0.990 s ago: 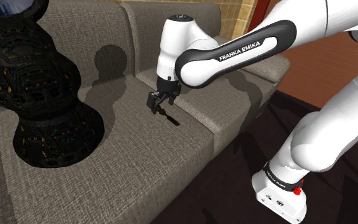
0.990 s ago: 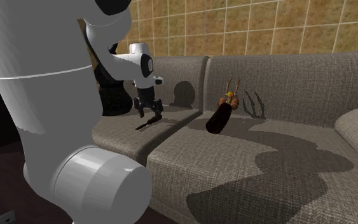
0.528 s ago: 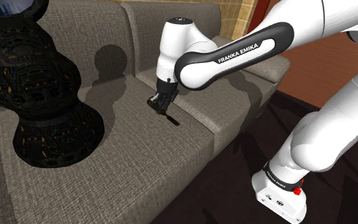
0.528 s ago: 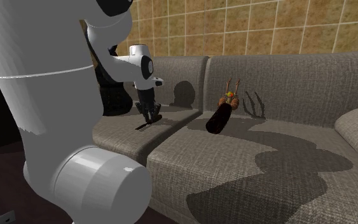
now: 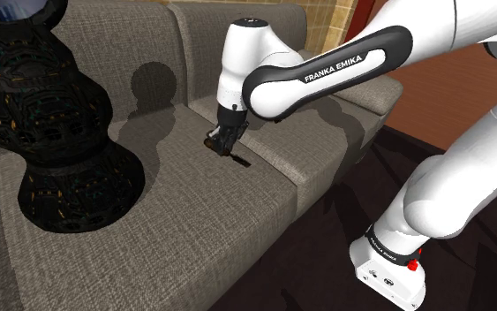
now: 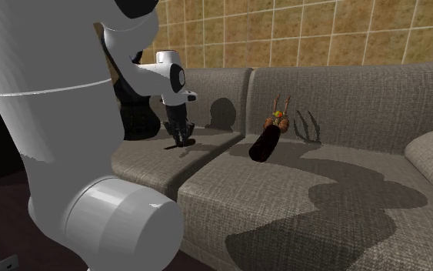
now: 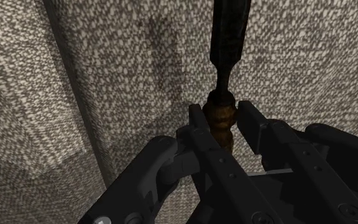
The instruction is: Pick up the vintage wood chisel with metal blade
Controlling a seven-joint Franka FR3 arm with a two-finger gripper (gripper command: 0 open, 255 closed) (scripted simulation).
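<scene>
Now the two black fingers are clamped on the old chisel with a round brown wooden handle and a long dark blade, one finger on each side of the handle. The fingers belong to the all-black gripper at the end of the white arm.

The old chisel is held with its blade raised off the seat of the grey woven sofa, close to the crack between two of the sofa's seat cushions. Its blade points away from the hand.

I think the chisel is hard and stiff, so it will not bend or squash. It looks small and is likely light for this arm. The blade end may be the heavy end, and the fingers hold the other end, so the blade could dip down while it is held off the sofa. The handle is round and smooth, so it could roll or slip. The fat part of the handle looks like the best place to hold. The blade is thin and may be sharp.

A big black bumpy vase stands on the same sofa, well apart from the gripper.
</scene>
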